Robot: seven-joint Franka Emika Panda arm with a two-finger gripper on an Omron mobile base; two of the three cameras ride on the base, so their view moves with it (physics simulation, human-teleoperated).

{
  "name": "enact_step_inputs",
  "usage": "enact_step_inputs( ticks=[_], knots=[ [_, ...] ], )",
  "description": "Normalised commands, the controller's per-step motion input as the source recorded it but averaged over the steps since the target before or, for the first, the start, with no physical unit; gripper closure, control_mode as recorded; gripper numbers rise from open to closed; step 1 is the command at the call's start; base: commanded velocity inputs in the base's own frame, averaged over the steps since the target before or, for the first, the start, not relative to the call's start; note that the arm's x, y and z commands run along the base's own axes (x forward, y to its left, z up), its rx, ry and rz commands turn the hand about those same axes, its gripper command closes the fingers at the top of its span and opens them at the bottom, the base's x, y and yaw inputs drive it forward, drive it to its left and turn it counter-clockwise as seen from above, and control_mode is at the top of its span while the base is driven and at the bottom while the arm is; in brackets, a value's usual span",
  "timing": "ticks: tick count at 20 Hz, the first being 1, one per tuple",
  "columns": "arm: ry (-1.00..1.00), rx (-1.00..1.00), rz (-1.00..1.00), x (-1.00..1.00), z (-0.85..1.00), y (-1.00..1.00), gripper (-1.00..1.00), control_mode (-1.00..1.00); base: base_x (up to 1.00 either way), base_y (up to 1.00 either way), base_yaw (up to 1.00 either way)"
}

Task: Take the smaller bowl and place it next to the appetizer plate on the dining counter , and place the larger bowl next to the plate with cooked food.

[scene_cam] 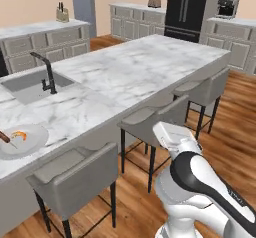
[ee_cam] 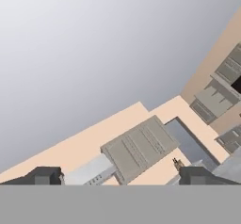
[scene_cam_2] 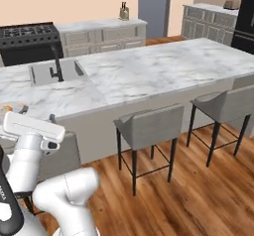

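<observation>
Dining counter (scene_cam: pixel 130 77) carries the plate with cooked food (scene_cam: pixel 22 141) at its near edge by the sink (scene_cam: pixel 30 84); your gripper (ee_cam: pixel 121 177) points upward, jaws released and empty, likely tucked clear of the stools (scene_cam: pixel 75 174)

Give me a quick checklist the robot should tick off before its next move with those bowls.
1. Gripper open and empty: ok, the fingertips stand wide apart with nothing between them.
2. Smaller bowl located: not ok, no bowl to be seen here.
3. Larger bowl located: not ok, same.
4. Plate with cooked food on the dining counter: ok, at the near left edge.
5. Room beside that plate for a bowl: ok, bare marble to its right.
6. Appetizer plate located: cannot tell.
</observation>
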Motion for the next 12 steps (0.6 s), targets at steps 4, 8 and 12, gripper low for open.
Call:
enact_step_inputs(
  ticks=[4,8,12],
  knots=[
    [0.0,0.0,0.0,0.0,0.0,0.0,-1.0,1.0,1.0,-1.0,-0.13],
    [0.0,0.0,0.0,0.0,0.0,0.0,-1.0,1.0,0.99,-1.0,-0.04],
    [0.0,0.0,0.0,0.0,0.0,0.0,-1.0,1.0,0.88,-1.0,-0.02]
  ],
)
